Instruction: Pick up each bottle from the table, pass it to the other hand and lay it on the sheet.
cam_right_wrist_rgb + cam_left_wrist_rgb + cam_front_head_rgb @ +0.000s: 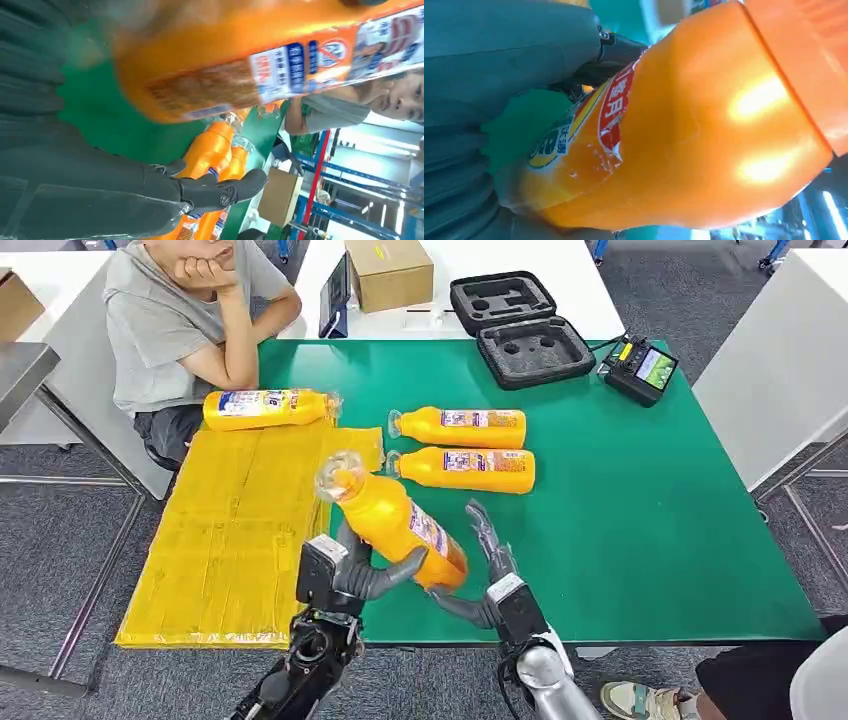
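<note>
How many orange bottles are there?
4: one in the left hand, one at the sheet's far edge, two side by side on the green table.

Left hand (345,570) raised, fingers (392,573) wrapped around the held bottle (395,520), right hand (490,580) alongside, fingers (483,530) extended and apart

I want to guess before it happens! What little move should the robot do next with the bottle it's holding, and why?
Probably carry the held bottle left over the yellow sheet and lay it down. The left hand grips it above the green table, while the right hand is open beside it, so the pass looks done.
</note>
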`<move>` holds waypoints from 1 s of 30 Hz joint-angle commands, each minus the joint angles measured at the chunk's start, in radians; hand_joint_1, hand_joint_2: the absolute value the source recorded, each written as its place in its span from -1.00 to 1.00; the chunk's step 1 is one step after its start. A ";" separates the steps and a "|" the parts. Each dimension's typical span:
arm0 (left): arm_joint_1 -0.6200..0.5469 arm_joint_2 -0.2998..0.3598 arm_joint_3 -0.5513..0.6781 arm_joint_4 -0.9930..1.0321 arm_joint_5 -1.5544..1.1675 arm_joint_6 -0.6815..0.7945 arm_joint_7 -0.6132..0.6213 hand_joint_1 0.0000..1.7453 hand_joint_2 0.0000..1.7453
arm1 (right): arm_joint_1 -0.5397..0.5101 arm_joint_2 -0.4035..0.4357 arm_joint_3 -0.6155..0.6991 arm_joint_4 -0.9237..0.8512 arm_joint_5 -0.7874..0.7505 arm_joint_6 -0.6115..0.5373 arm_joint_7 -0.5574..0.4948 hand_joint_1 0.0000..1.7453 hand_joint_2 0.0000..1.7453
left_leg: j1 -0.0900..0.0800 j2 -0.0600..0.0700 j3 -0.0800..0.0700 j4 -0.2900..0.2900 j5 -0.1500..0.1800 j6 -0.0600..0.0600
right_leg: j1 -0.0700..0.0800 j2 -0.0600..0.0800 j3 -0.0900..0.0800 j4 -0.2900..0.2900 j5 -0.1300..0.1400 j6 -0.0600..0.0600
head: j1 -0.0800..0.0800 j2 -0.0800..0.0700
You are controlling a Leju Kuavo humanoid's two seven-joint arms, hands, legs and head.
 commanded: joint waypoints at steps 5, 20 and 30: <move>-0.047 0.073 0.003 -0.044 -0.017 0.008 0.021 1.00 1.00 | -0.026 0.018 -0.025 0.047 -0.003 0.002 0.003 -1.00 1.00 | 0.001 0.001 0.003 0.000 -0.001 -0.001 | 0.001 0.002 0.003 0.000 -0.001 -0.001 | 0.000 0.000; -0.049 0.089 -0.001 -0.063 -0.087 0.046 0.014 1.00 1.00 | -0.027 0.018 -0.024 0.047 -0.006 0.011 0.003 -1.00 1.00 | 0.001 0.000 0.003 -0.001 -0.001 -0.001 | 0.000 0.001 0.003 -0.001 -0.001 -0.001 | 0.000 0.000; -0.116 0.255 0.035 -0.065 -0.742 0.361 0.192 0.92 1.00 | -0.054 0.034 -0.024 0.081 -0.039 0.055 0.003 -1.00 1.00 | 0.002 0.002 0.005 -0.001 -0.001 -0.003 | 0.002 0.003 0.004 0.000 -0.001 -0.002 | 0.000 0.000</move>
